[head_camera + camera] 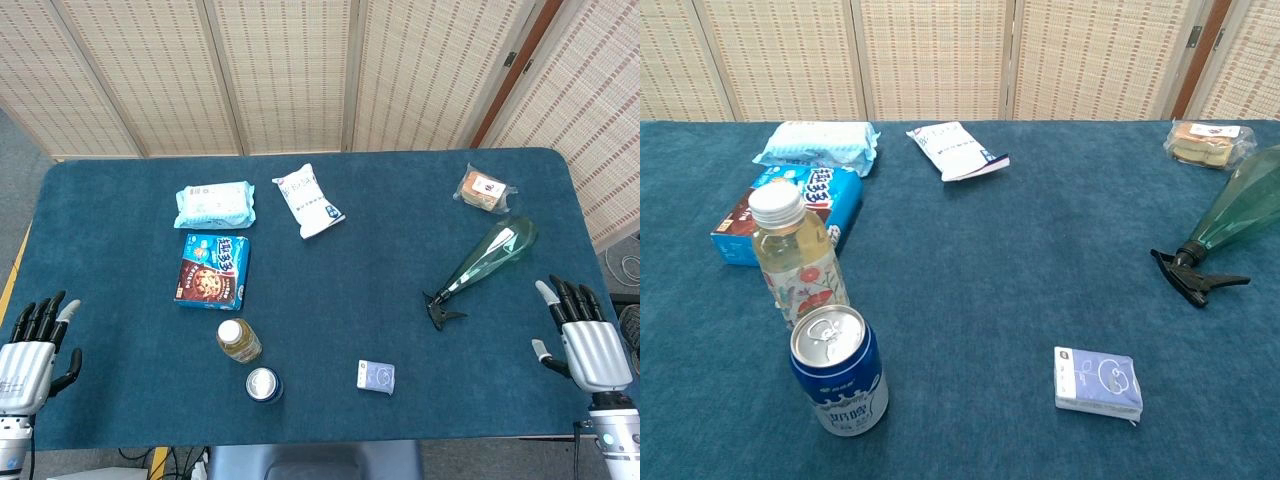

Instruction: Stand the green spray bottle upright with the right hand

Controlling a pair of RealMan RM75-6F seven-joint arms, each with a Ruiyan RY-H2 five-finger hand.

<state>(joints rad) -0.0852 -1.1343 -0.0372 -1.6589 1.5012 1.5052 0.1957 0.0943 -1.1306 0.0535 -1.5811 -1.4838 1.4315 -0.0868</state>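
nearest the robot, at the left front edge of the blue table (330, 270): left hand (30, 350), palm down, fingers straight and slightly spread, holding nothing. at the right front edge: right hand (585, 335), fingers likewise extended and apart, empty, not touching anything. neither hand seen in the chest view.

just ahead, near the front edge: blue-and-white can (837, 370) standing upright, and right behind it, almost touching, a clear drink bottle (795, 255) with a white cap, also upright. to the right of the can, well apart: small lavender tissue pack (1098, 380) lying flat.

further in, on the right side: green spray bottle (485, 258) lying on its side, black trigger head (1192, 275) pointing toward the robot and to its left, fat base angled away toward the far right corner. near the right hand but clear of it, ahead and to its left.

on the left at about the same depth: blue cookie box (213, 270) lying flat, behind the drink bottle.

farther back: pale blue wipes pack (215, 204) just beyond the cookie box; white pouch (309, 200) to its right, near the middle of the table; small wrapped snack (485, 188) toward the far right, just beyond the spray bottle's base.

behind the table: woven folding screens (290, 70).
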